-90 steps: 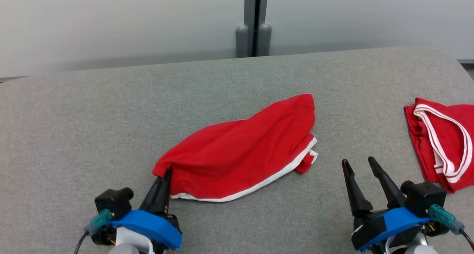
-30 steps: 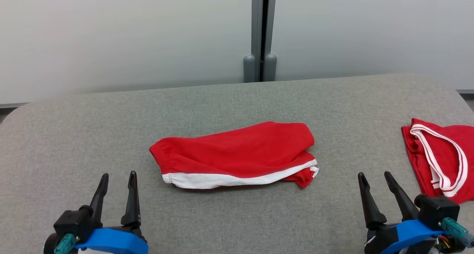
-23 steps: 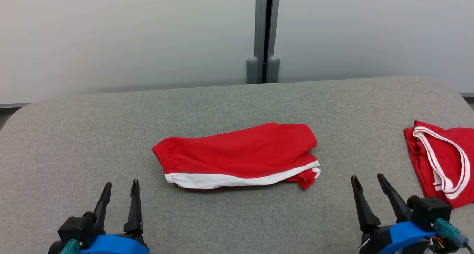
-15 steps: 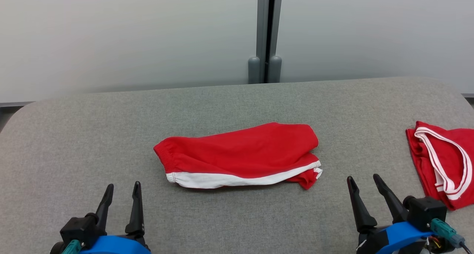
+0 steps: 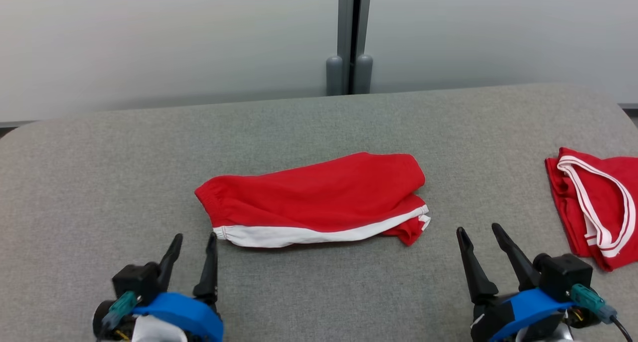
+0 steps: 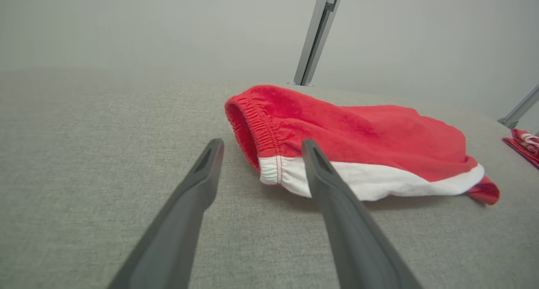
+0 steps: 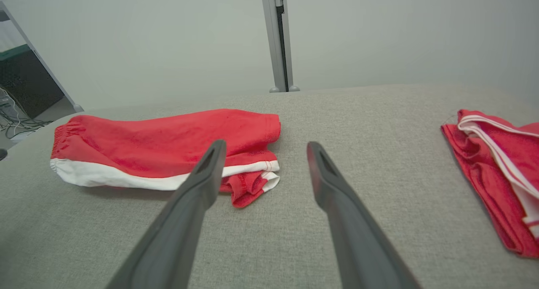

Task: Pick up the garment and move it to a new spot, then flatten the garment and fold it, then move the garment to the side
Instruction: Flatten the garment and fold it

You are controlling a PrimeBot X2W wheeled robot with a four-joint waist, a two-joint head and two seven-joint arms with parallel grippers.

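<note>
Garment near left claw (spread wide, empty).

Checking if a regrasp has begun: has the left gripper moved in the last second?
Yes. Against the grey post, the left gripper has shifted right, toward the white-edged corner of the red garment.

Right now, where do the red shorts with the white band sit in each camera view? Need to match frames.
Head view: red shorts at centre, elastic waistband end on the picture's left.
Left wrist view: red shorts from centre to right, waistband end nearest the camera.
Right wrist view: red shorts in the left half, waistband end far left.
Shared landmark: grey post upright behind the shorts, also at and.
</note>
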